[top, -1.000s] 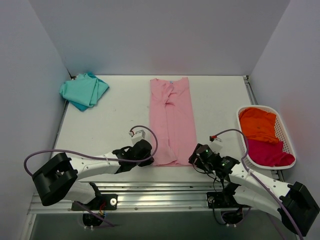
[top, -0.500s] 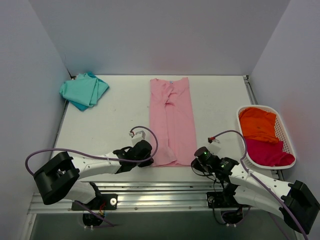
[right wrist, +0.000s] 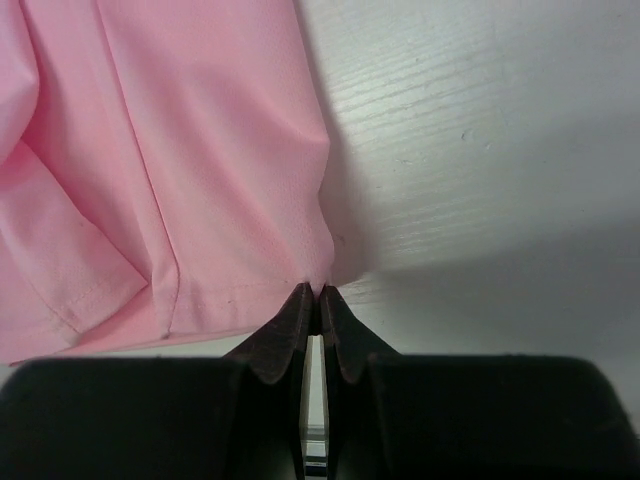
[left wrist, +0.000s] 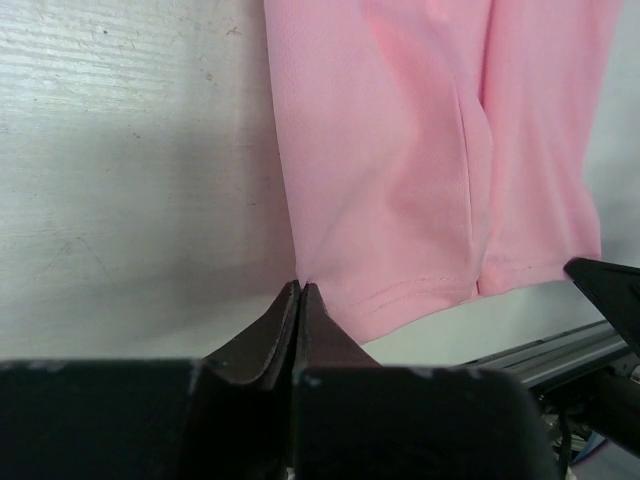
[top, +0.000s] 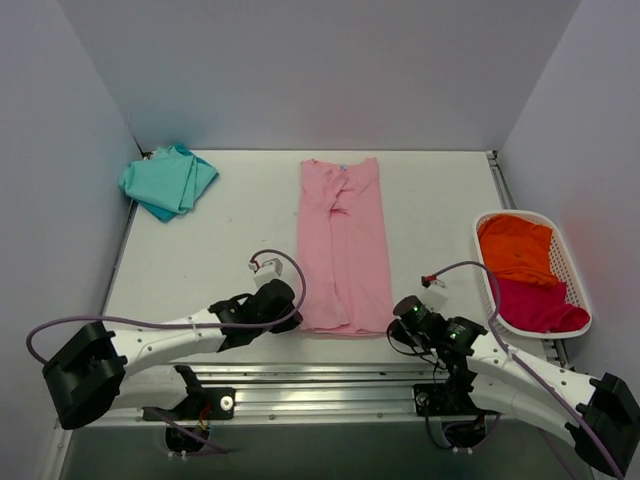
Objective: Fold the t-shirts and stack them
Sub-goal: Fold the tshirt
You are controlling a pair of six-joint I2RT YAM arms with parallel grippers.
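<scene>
**Both grippers now pinch the near corners of the pink t-shirt.**

The right gripper was spread wide a moment ago; now it is pressed shut on the hem corner at 5 o'clock. The left gripper stays pinched on the corner at 7 o'clock. The pink t-shirt lies in a long strip down the middle of the bench, so I think it is ready to be folded up toward 12 o'clock. White walls stand around the white bench. A basket at 3 o'clock holds an orange t-shirt and a magenta t-shirt. A folded teal t-shirt sits at 10 o'clock.
</scene>
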